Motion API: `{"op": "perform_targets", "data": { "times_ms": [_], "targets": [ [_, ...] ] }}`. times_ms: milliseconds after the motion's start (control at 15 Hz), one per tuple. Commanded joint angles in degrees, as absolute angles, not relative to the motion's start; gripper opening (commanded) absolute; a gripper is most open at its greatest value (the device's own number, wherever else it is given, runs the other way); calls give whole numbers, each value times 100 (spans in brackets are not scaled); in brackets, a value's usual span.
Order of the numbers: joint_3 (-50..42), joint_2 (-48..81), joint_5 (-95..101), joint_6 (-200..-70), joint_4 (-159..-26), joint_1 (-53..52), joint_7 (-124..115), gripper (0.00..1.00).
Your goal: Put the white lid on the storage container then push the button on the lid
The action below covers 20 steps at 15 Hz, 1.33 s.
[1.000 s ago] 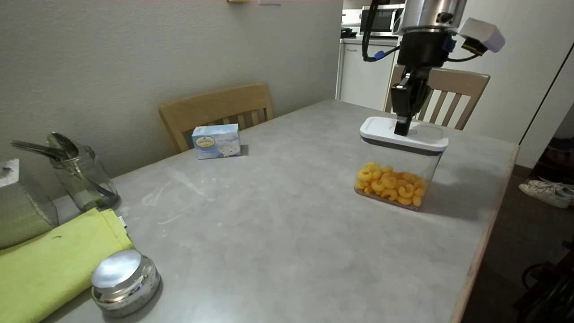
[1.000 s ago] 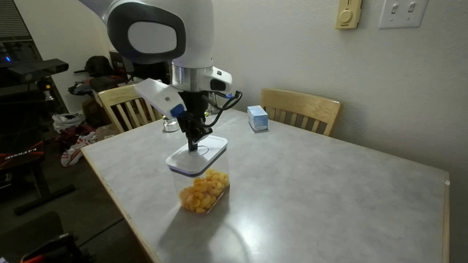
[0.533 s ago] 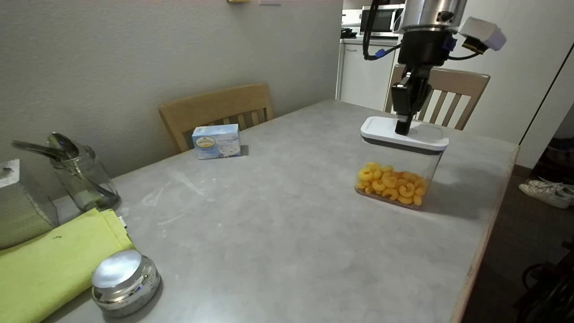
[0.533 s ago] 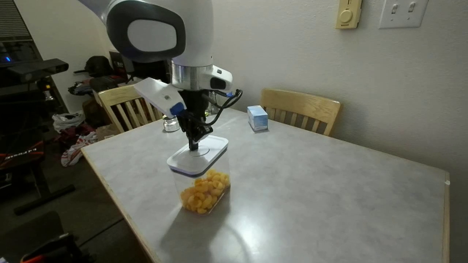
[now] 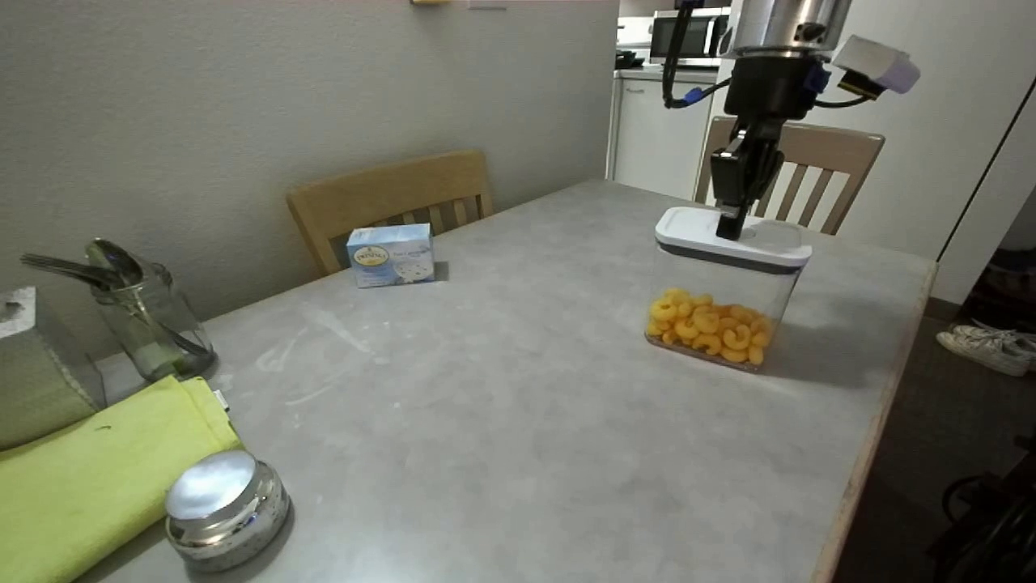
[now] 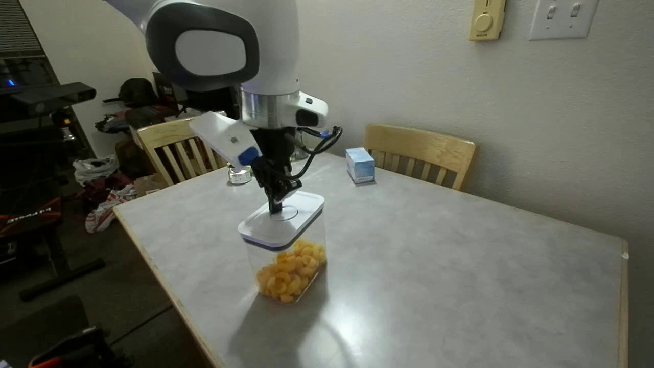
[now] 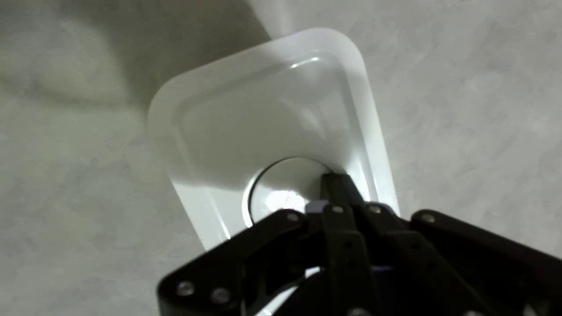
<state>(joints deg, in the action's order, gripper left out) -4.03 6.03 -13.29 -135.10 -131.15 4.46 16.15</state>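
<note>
White lid sits on storage container near the worktop edge farthest from the wall, gripper narrow, tips together at rim of button

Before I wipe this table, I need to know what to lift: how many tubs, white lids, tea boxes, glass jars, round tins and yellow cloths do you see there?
Clear tub: 1
White lid: 1, on the tub
Tea box: 1
Glass jar: 1
Round tin: 1
Yellow cloth: 1, partly out of frame
Total: 6
</note>
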Motion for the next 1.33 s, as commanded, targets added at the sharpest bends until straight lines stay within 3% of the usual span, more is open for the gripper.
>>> {"op": "perform_targets", "data": {
  "times_ms": [0,467,1267],
  "targets": [
    [-395,666,-1420,-13954,-13419,547,1751,0],
    [-235,1001,-2956,-14695,-13527,577,2631,0],
    [-408,436,79,-14062,-12947,440,818,0]
  ]
}}
